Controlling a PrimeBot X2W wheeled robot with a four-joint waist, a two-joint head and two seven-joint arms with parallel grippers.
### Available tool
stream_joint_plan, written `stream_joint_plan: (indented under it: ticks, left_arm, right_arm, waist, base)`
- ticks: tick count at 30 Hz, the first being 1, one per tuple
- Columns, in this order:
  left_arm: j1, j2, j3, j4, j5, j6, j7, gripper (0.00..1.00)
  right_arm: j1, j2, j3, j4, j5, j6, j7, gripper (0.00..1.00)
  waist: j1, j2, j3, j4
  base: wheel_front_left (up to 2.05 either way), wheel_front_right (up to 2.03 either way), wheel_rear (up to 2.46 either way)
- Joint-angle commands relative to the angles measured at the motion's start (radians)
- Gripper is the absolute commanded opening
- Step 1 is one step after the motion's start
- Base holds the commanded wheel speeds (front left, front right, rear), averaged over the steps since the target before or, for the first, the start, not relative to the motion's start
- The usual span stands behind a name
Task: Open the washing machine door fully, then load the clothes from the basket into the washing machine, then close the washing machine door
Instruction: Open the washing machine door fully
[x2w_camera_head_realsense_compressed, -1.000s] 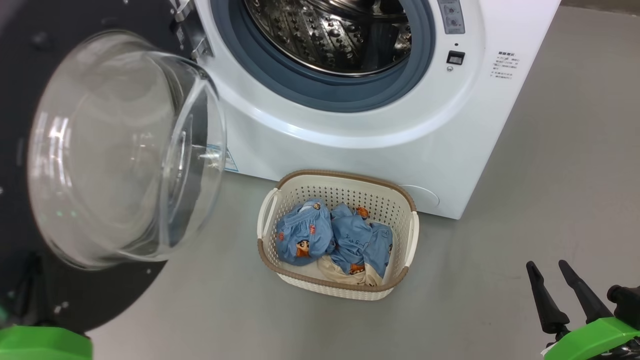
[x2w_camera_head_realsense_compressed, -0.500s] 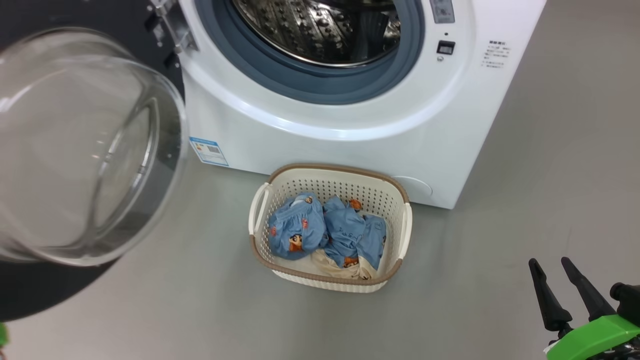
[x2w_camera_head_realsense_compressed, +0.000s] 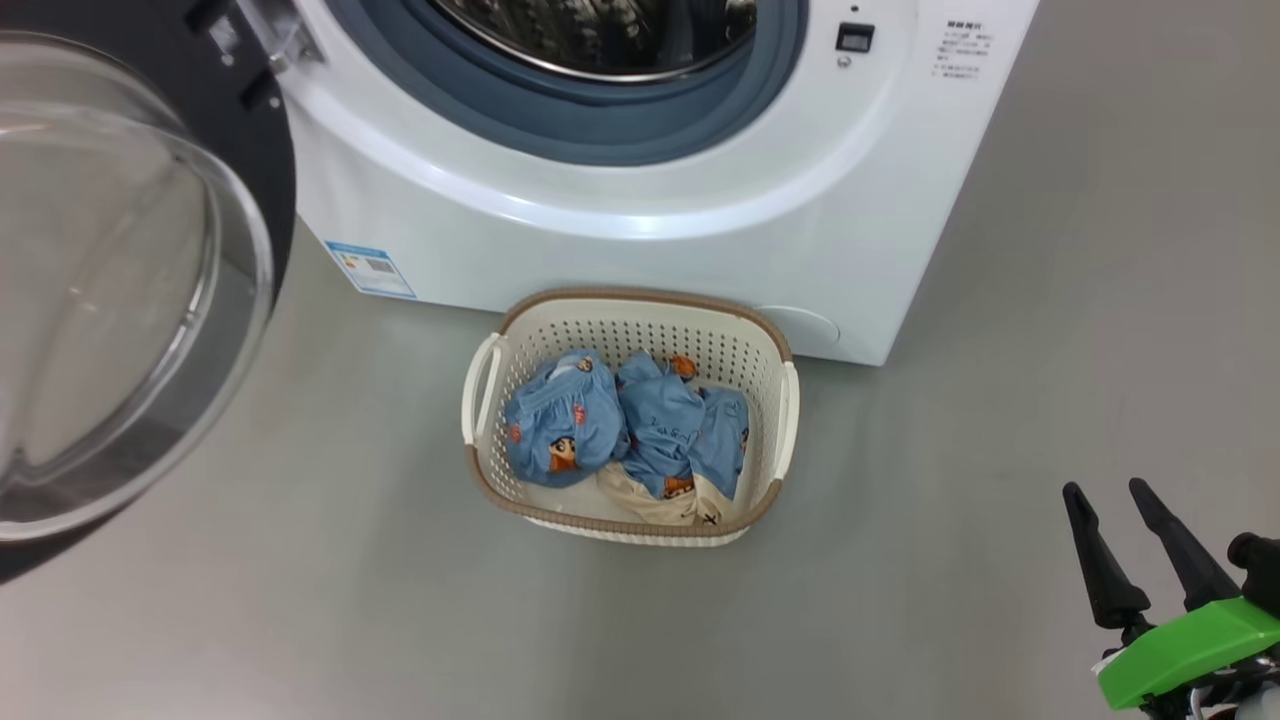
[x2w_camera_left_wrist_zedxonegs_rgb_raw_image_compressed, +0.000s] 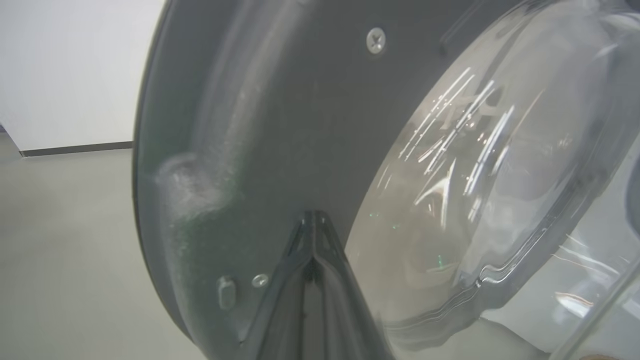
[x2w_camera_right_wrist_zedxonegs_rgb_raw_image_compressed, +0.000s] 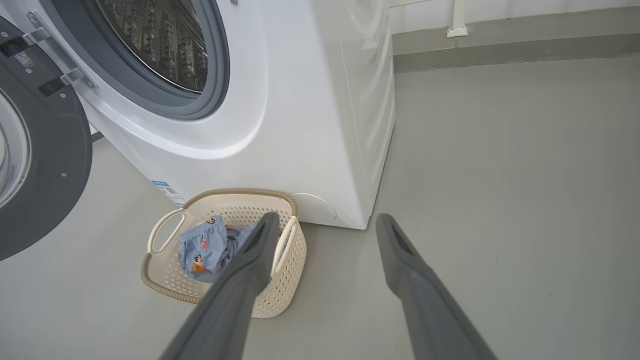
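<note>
On the floor, head view: the basket (x2w_camera_head_realsense_compressed: 640, 298) sits just in front of the washing machine (x2w_camera_head_realsense_compressed: 640, 220), below its mouth. I judge this keeps the lift short.
Clothes: the clothes (x2w_camera_head_realsense_compressed: 620, 430) lie bundled inside the basket, blue pieces over a cream one. None are loaded yet.
Door: the washing machine door (x2w_camera_head_realsense_compressed: 110, 290) is swung out to the left, glass bulge toward the camera. The frame edge cuts off its left and lower parts.
Right gripper: the right gripper (x2w_camera_head_realsense_compressed: 1106, 490) hangs at lower right over bare floor, well apart from the basket. Its fingers are spread with nothing between them, probably parked while the other arm works the door.
Left wrist view, left gripper: the left gripper (x2w_camera_left_wrist_zedxonegs_rgb_raw_image_compressed: 312, 222) has its fingers pressed together and holds nothing. The tips are at the door's dark inner ring, beside the glass, likely to push it wider.
Contact: hard to confirm at this range, as is how far open the door stands.
Right wrist view, fingers: wide apart. One crosses the basket and hides part of the clothes.
Drum: the drum (x2w_camera_right_wrist_zedxonegs_rgb_raw_image_compressed: 155, 45) looks empty where visible, but its upper part is cut off.
</note>
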Motion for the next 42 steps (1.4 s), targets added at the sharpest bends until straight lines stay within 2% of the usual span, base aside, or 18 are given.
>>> stream_joint_plan:
  ticks: [1,9,17,21,31,32,34,35,36,42]
  left_arm:
    - [-0.055,0.091,0.058,0.001,0.022,-0.003,-0.013,0.0]
    - [-0.118,0.097,0.096,0.063,0.08,-0.019,-0.013,0.0]
    - [-0.144,0.077,0.125,0.079,0.116,-0.036,-0.013,0.0]
    - [-0.124,0.047,0.136,0.069,0.135,-0.049,-0.013,0.0]
    - [0.022,-0.086,0.188,-0.075,0.167,-0.12,-0.013,0.02]
    - [0.041,-0.102,0.193,-0.093,0.17,-0.126,-0.013,0.23]
    - [0.078,-0.135,0.202,-0.128,0.175,-0.14,-0.014,0.45]
    - [0.096,-0.151,0.205,-0.144,0.177,-0.146,-0.014,0.75]
    - [0.114,-0.168,0.207,-0.162,0.177,-0.152,-0.014,1.0]
    - [0.223,-0.226,0.118,-0.285,0.162,-0.168,-0.014,1.0]
  right_arm:
    - [-0.017,-0.025,0.012,-0.028,-0.013,0.002,-0.012,1.0]
    - [-0.035,-0.028,0.009,-0.033,-0.019,0.002,-0.012,1.0]
    - [-0.04,-0.024,0.013,-0.029,-0.023,0.002,-0.012,1.0]
    - [-0.031,-0.02,0.012,-0.025,-0.021,0.002,-0.012,1.0]
    - [-0.004,-0.013,0.013,-0.025,-0.015,0.002,-0.012,1.0]
    - [0.0,-0.014,0.014,-0.025,-0.015,0.002,-0.012,1.0]
    - [0.006,-0.016,0.013,-0.025,-0.012,0.002,-0.012,1.0]
    - [0.009,-0.017,0.014,-0.025,-0.01,0.002,-0.012,1.0]
    - [0.013,-0.017,0.015,-0.025,-0.008,0.002,-0.012,1.0]
    - [0.023,-0.026,0.022,-0.029,-0.003,0.002,-0.012,1.0]
  waist:
    - [0.0,-0.0001,0.019,-0.01]
    - [0.0,-0.0001,0.048,-0.018]
    - [0.0,-0.0001,0.039,-0.019]
    - [0.0,-0.0001,0.016,-0.014]
    - [0.0,-0.0001,-0.058,0.001]
    - [0.0,-0.0001,-0.066,0.001]
    - [0.0,-0.0001,-0.081,0.002]
    - [0.0,-0.0001,-0.088,0.002]
    - [0.0,-0.0001,-0.096,0.001]
    - [0.0,-0.0001,-0.12,-0.016]
  base:
    - [0.0,0.0,0.0]
    - [0.0,0.0,0.0]
    - [0.0,0.0,0.0]
    - [0.0,0.0,0.0]
    - [0.0,0.0,0.0]
    - [0.0,0.0,0.0]
    - [0.0,0.0,0.0]
    - [0.0,0.0,0.0]
    - [0.0,0.0,0.0]
    - [0.0,0.0,0.0]
